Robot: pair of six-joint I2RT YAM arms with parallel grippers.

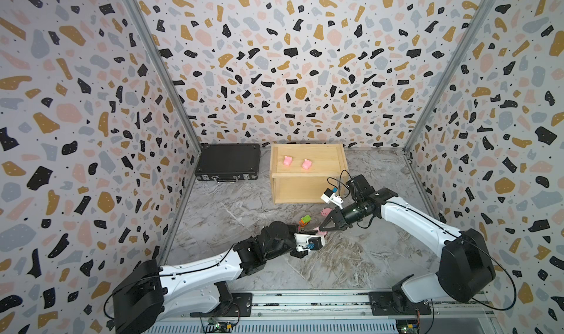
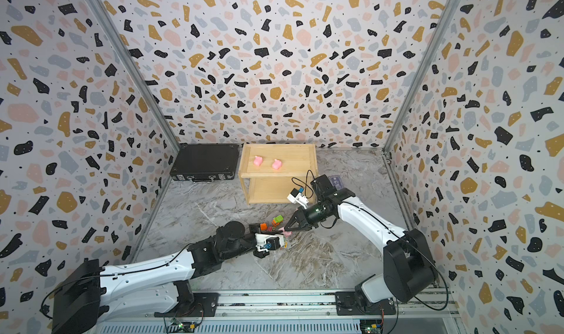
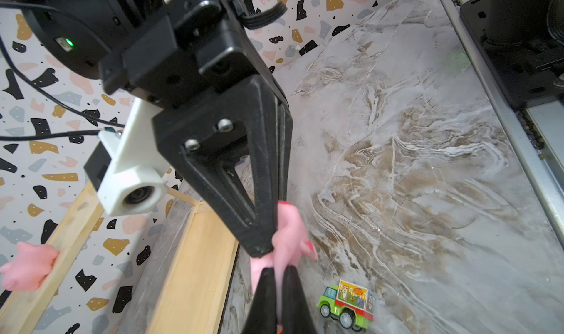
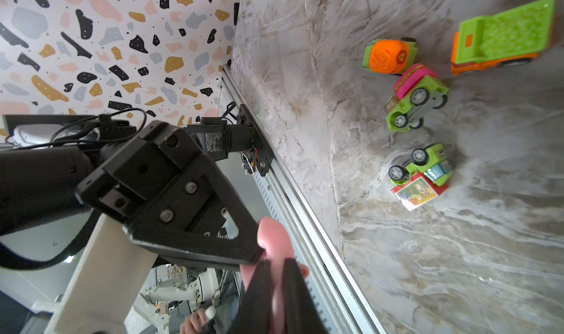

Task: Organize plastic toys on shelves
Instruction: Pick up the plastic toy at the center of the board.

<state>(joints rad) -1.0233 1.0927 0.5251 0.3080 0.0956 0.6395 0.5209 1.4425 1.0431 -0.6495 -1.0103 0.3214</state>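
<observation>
A pink pig (image 1: pixel 322 232) (image 2: pixel 287 233) hangs low over the marble floor, pinched from both sides. My left gripper (image 3: pixel 279 270) is shut on one end of it. From the opposite side my right gripper (image 4: pixel 276 262) has the pig (image 4: pixel 274 234) between its fingers. Two more pigs (image 1: pixel 287 160) (image 1: pixel 306 164) lie on the top tier of the wooden shelves (image 1: pixel 305 174) (image 2: pixel 274 174). Another pig (image 1: pixel 326 212) lies on the floor by the right gripper. Several toy vehicles sit close by: an orange mixer (image 4: pixel 389 56), a pink-topped car (image 4: pixel 416 97), a green dump truck (image 4: pixel 503 39) and a green box truck (image 3: pixel 348 305).
A black hard case (image 1: pixel 227 161) lies at the back, left of the shelves. Patterned walls close in the left, back and right sides. A metal rail (image 1: pixel 305 302) with both arm bases runs along the front edge. A dark card (image 2: pixel 335 183) lies behind the right arm.
</observation>
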